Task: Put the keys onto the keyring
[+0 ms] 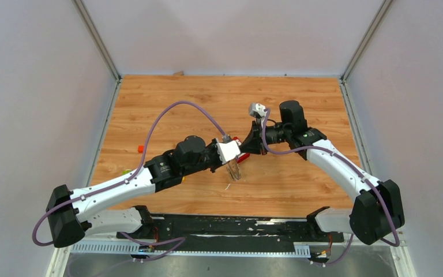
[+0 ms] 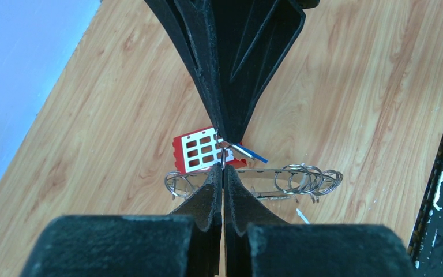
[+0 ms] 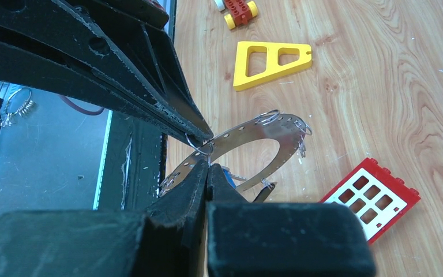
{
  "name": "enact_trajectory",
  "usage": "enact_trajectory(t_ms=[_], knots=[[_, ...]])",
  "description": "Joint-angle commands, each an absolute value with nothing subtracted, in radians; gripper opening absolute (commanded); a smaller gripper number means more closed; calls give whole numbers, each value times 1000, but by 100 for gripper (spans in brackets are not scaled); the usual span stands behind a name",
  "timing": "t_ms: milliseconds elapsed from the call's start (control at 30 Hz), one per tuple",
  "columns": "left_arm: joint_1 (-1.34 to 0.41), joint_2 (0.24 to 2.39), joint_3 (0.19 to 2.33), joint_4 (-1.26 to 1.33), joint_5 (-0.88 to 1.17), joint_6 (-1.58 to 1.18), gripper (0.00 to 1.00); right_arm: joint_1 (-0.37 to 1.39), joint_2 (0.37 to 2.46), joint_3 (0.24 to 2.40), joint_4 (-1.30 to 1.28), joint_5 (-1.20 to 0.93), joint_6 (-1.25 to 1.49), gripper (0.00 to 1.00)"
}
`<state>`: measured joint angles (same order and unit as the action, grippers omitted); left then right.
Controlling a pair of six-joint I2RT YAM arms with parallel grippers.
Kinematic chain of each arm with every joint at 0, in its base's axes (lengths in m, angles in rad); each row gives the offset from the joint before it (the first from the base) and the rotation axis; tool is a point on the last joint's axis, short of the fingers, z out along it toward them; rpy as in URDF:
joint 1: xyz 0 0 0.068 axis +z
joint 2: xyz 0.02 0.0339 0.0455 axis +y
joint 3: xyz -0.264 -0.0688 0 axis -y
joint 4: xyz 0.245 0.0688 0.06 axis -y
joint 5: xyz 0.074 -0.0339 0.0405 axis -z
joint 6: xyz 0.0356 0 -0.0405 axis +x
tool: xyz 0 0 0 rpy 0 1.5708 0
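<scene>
The two grippers meet tip to tip over the middle of the table (image 1: 207, 98). The left gripper (image 2: 223, 170) comes in from the left, the right gripper (image 3: 208, 167) from the right and a little farther back. The keyring (image 3: 265, 135) hangs between them, off the table, nipped at its rim by the left gripper. A key (image 2: 249, 152) juts from the right gripper's tip, just beside the keyring. The block (image 3: 375, 199) lies flat on the table below the tips, slightly to the far side. The frame (image 3: 271, 60) lies flat to the left of the keyring, apart from it. A small bit (image 1: 140, 148) lies well to the left.

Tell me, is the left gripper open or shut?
Shut: on the left gripper the fingers press together with no gap, pinching the keyring at its edge.
</scene>
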<state>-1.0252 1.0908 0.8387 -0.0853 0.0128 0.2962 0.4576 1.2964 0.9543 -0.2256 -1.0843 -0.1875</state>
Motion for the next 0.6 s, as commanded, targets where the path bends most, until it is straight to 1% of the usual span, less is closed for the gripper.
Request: enact_trajectory(t_ms=[0,267,567], knots=[[-1023,1072,860,-15,-37,305,0,456,1271,977,-216,-1105,-218,0],[-1023,1079,862,-7,-59,313,0,455,1266,957,-154,-1163,-175,0],[-1024,1083,870,-16,-29,308,0,466,1290,970,-137,-1155,-152,0]])
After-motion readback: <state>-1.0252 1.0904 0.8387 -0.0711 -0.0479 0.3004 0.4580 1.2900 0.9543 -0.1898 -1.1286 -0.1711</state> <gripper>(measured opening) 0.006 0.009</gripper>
